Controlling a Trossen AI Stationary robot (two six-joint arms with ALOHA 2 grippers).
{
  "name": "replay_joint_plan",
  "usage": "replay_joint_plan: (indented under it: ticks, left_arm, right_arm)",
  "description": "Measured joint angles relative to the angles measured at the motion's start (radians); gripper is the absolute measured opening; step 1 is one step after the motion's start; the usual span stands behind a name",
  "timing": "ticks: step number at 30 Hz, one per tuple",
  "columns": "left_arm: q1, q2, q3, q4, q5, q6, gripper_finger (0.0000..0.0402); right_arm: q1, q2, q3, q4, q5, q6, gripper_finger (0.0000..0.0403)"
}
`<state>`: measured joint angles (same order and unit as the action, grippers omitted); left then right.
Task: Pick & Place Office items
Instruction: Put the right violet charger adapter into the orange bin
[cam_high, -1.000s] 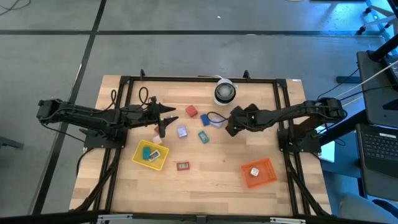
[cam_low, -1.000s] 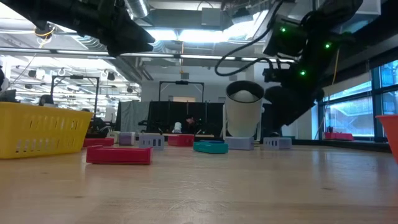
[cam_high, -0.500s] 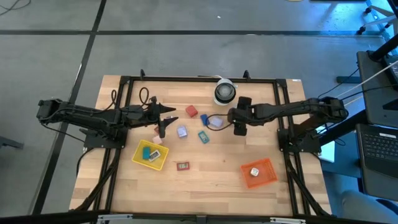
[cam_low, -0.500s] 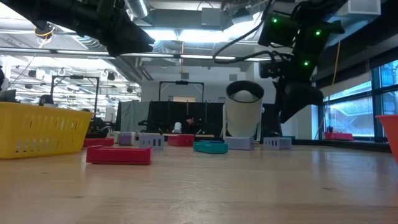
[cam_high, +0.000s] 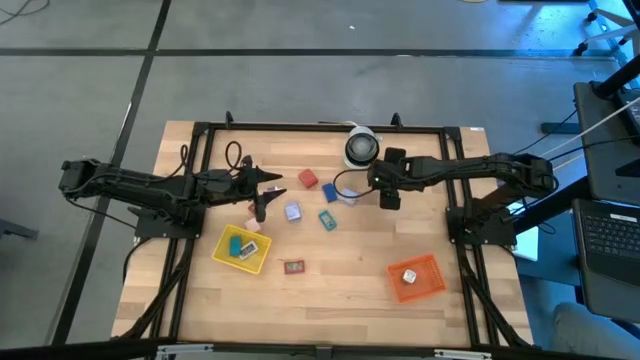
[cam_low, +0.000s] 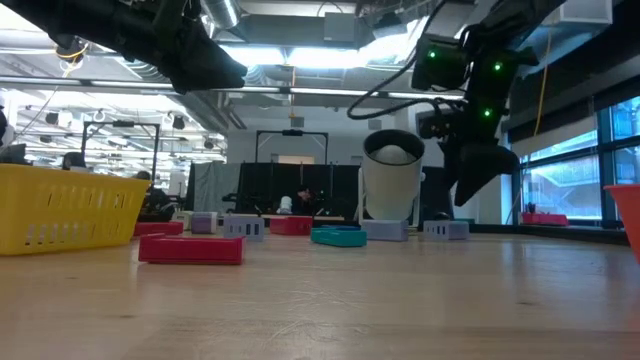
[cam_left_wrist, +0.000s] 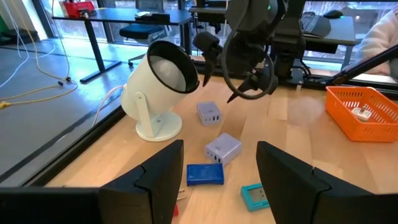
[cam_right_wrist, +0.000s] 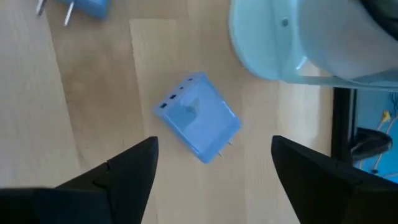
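small lavender charger block (cam_right_wrist: 198, 116) lying flat on the tabletop (cam_high: 350, 270) just beside the white round lamp (cam_high: 361, 148), prongs showing at one edge, untouched. centred between the right gripper (cam_right_wrist: 211, 163) fingers, jaws spread fully wide and empty, poised directly above. compared with a second ago: right arm swung from a spot nearer the teal piece (cam_high: 327, 219) toward the lamp, wrist turned to point downward, jaws widened. reads as an approach to a grasp, not yet a contact; descent and closure outstanding. other pieces spread across the tabletop centre: red block (cam_high: 307, 179), blue block (cam_high: 331, 193), flat red piece (cam_high: 294, 267). yellow tray (cam_high: 240, 249) and orange tray (cam_high: 416, 277) each already loaded. left gripper (cam_high: 261, 209) parked above the table beyond the yellow tray, jaws part open, holding nothing.
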<state>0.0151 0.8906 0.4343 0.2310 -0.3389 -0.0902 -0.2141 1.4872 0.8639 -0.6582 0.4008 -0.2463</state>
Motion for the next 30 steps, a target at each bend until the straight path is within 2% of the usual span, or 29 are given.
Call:
replay_joint_plan:
  ticks: [5,10,17,25,30]
  left_arm:
    - [0.000,0.000,0.000,0.000,0.000,0.000,0.0198]
    - [0.000,0.000,0.000,0.000,0.000,0.023,0.0198]
    - [0.000,0.000,0.000,-0.004,0.000,0.027,0.0198]
    - [0.000,0.000,0.000,-0.004,0.000,0.051,0.0198]
    - [0.000,0.000,0.000,-0.005,0.000,0.051,0.0198]
  right_arm:
    - [-0.019,0.054,0.000,0.008,-0.075,-0.106,0.0314]
    - [-0.021,0.116,0.000,0.007,-0.076,-0.209,0.0314]
    - [-0.034,0.149,0.000,0.013,0.069,-0.261,0.0314]
    - [-0.067,0.149,0.027,0.033,0.004,-0.339,0.0314]
    - [-0.080,0.148,0.040,0.039,-0.091,-0.295,0.0314]
